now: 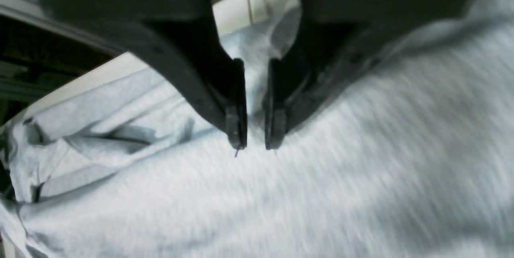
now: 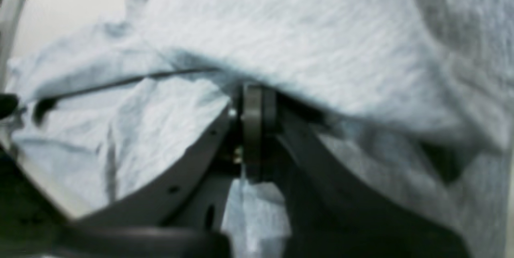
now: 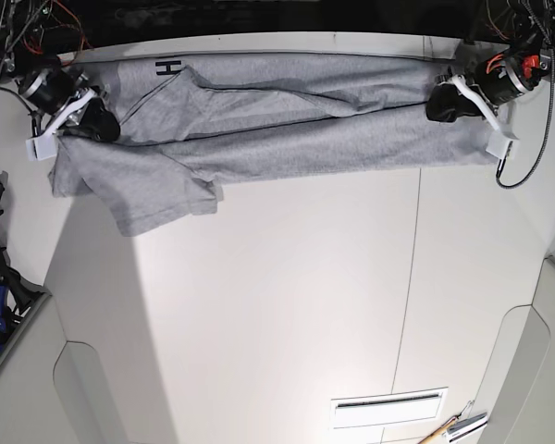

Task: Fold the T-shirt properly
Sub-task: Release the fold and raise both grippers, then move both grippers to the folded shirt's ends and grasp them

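White surface [image 3: 287,296] is carrying the T-shirt [image 3: 287,139] along its far edge, folded lengthwise only, sleeve trailing, right gripper [image 2: 252,129] clamping cloth, left gripper [image 1: 255,137] hovering slightly parted

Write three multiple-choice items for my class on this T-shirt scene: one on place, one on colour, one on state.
1. Where on the table does the T-shirt lie?
A. far edge
B. near edge
C. centre

2. What colour is its visible printing?
A. red
B. black
C. white

3. What is the right tool doing?
A. wide open
B. shut on nothing
C. shut on the T-shirt

Answers:
1 A, the cloth stretches along the far edge in the base view.
2 B, black letter by the far edge.
3 C, cloth sits pinched between its fingers.
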Action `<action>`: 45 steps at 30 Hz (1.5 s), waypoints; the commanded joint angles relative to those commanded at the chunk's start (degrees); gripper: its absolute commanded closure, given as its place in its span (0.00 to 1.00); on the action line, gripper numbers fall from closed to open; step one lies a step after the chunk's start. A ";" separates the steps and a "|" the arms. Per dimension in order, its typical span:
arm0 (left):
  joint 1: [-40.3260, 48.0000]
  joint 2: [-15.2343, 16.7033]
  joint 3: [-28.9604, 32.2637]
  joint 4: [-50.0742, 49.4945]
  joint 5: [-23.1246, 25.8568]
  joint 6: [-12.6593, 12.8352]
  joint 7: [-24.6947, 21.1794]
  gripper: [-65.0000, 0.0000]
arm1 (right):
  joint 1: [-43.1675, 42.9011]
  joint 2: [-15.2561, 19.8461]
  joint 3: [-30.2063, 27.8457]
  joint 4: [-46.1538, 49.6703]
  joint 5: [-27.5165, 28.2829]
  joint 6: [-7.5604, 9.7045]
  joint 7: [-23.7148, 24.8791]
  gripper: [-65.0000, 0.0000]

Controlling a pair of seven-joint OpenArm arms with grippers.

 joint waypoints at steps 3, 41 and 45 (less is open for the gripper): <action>-1.33 0.00 0.00 0.00 -0.02 0.00 0.17 0.86 | 3.48 0.22 0.00 -0.17 -0.09 0.00 -1.57 1.00; -1.92 0.02 -0.04 0.00 -0.46 0.00 0.15 0.72 | 27.76 0.57 -8.35 -21.03 2.12 0.70 -0.31 0.43; -1.92 0.02 -0.04 0.00 -0.46 0.00 0.13 0.67 | 27.76 0.61 -8.35 -19.78 3.13 0.63 -0.90 0.78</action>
